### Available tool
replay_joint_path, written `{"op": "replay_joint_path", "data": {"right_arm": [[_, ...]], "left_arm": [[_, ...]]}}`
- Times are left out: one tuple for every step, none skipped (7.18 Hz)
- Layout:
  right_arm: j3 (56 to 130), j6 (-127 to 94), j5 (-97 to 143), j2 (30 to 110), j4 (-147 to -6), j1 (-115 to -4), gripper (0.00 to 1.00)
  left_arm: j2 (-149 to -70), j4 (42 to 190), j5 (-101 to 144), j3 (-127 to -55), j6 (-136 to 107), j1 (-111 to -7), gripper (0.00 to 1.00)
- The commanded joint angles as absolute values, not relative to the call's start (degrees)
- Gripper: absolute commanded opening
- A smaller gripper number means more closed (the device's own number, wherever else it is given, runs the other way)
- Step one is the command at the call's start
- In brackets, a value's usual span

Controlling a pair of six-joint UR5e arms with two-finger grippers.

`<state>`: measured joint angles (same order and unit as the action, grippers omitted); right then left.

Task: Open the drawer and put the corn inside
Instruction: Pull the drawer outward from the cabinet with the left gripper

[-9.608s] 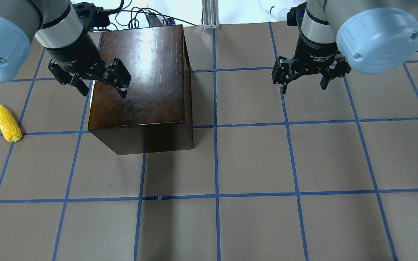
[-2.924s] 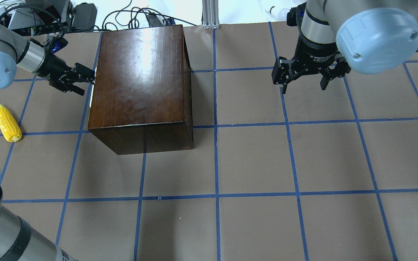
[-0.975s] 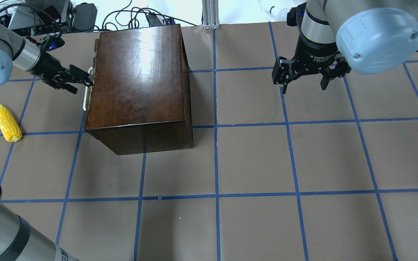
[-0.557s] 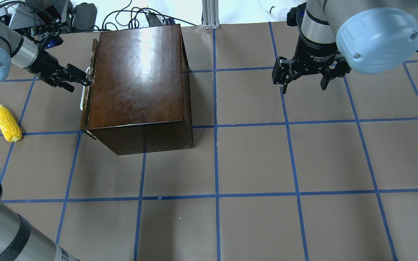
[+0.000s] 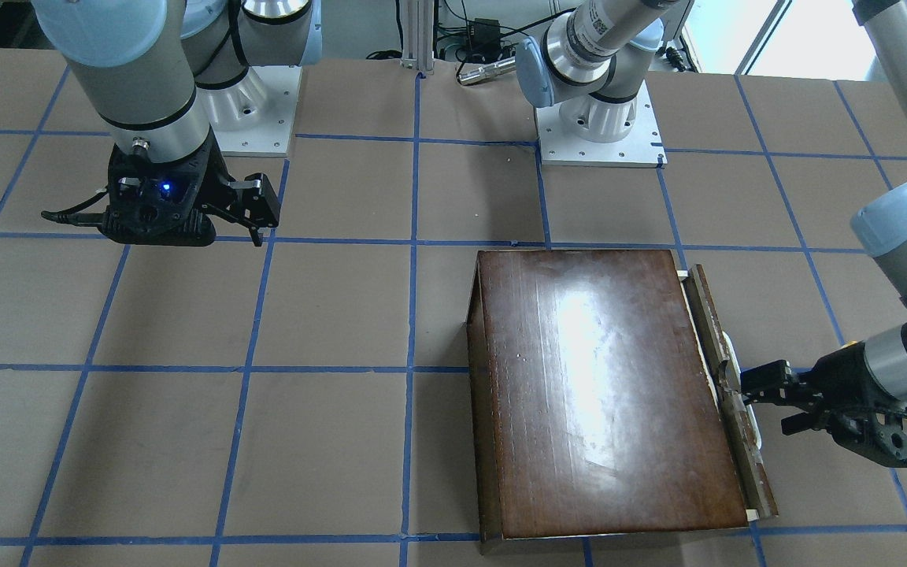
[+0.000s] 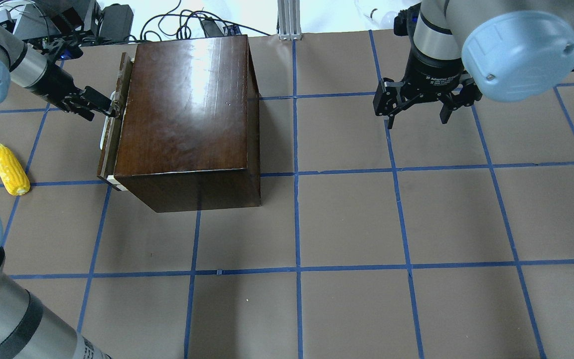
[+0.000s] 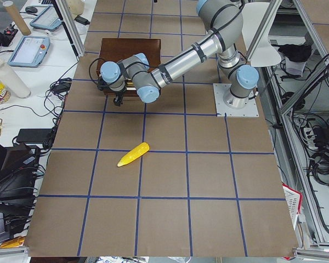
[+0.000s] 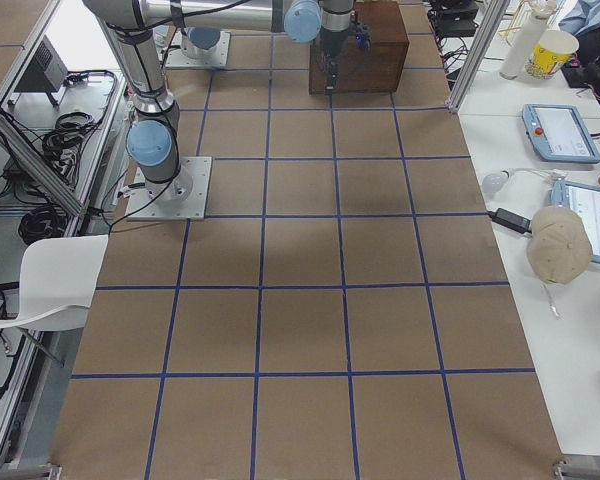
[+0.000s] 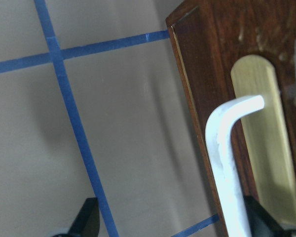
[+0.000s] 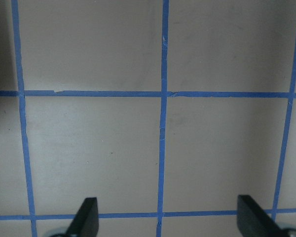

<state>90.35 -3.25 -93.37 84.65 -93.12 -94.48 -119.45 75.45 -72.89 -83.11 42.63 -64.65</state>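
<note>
The dark-brown wooden box [image 6: 187, 104] stands at the back left of the table. Its drawer front panel [image 6: 112, 144] is out a small gap from the box's left side; it also shows in the front-facing view [image 5: 746, 461]. My left gripper [image 6: 101, 110] is open, with one finger hooked behind the white handle [image 9: 227, 163]. The yellow corn [image 6: 12, 169] lies on the table left of the box, apart from the gripper. My right gripper [image 6: 416, 119] is open and empty above the table at the back right.
Cables and electronics [image 6: 117, 20] lie beyond the table's far edge, behind the box. An aluminium post [image 6: 289, 20] stands at the back centre. The two arm bases [image 5: 599, 126] sit on the robot's side. Blue tape lines grid the brown table [image 6: 347, 219].
My left gripper has drawn back to the left with the handle. The drawer front has come further out, and the box itself has shifted slightly left. The right arm and corn have not moved.
</note>
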Motion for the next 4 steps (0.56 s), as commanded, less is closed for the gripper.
{"op": "replay_joint_path", "data": {"right_arm": [[90.35, -3.25, -93.43, 84.64, -93.08, -94.48, 1.0], [90.35, -3.25, -93.43, 84.73, -93.16, -94.48, 1.0], [90.35, -3.25, -93.34, 84.64, -93.16, -94.48, 1.0], [90.35, -3.25, -93.43, 84.64, -93.16, -94.48, 1.0]], "left_arm": [[-119.53, 75.5, -74.09, -82.79, 43.85, -64.25, 1.0], [-119.53, 75.59, -74.27, -82.44, 44.99, -63.99, 1.0], [-119.62, 75.59, -75.22, -82.35, 45.7, -63.11, 1.0], [-119.62, 75.59, -75.32, -82.09, 47.62, -63.02, 1.0]]}}
